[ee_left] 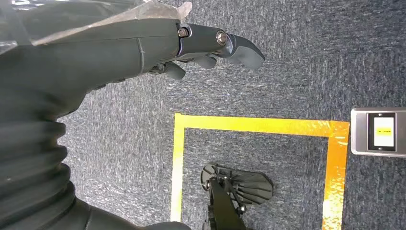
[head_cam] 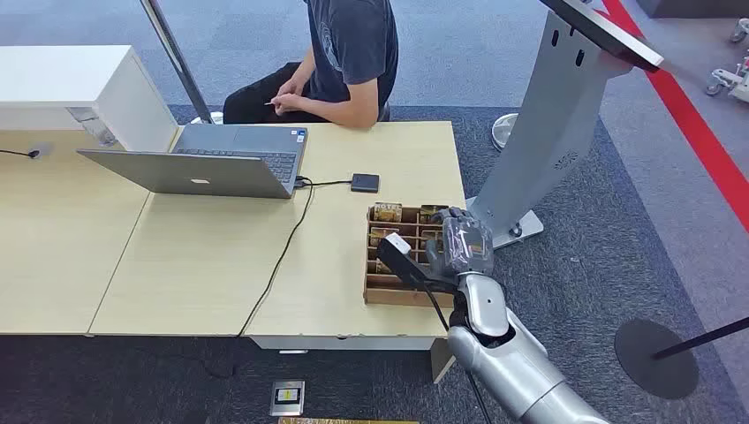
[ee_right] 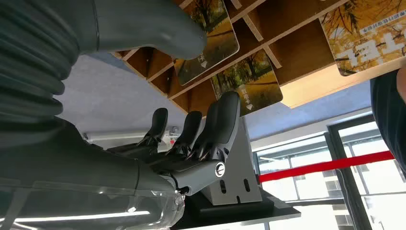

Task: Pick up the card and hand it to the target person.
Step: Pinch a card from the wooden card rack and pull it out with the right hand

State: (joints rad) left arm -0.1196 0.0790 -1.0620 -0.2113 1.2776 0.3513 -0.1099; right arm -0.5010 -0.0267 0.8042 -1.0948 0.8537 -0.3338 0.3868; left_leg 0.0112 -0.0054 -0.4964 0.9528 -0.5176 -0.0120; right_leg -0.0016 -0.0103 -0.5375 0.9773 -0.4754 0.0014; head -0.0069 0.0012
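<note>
Several cards with autumn-tree pictures (ee_right: pixel 249 84) lie in the compartments of a wooden tray (head_cam: pixel 402 296) at the desk's right end. My right hand (head_cam: pixel 459 243) hovers over the tray's right side, fingers (ee_right: pixel 220 120) stretched toward the cards and thumb (ee_right: pixel 143 24) apart from them, holding nothing. Whether the fingertips touch a card I cannot tell. A person in a dark T-shirt (head_cam: pixel 353 44) sits at the far side of the desk. My left hand (ee_left: pixel 143 43) hangs over the carpet with nothing in it.
An open laptop (head_cam: pixel 212 168) stands mid-desk, and its black cable (head_cam: pixel 283 256) runs to the front edge. A small black box (head_cam: pixel 364 183) lies just beyond the tray. A grey kiosk stand (head_cam: pixel 548 124) rises right of the desk. A yellow tape square (ee_left: pixel 253 127) marks the floor.
</note>
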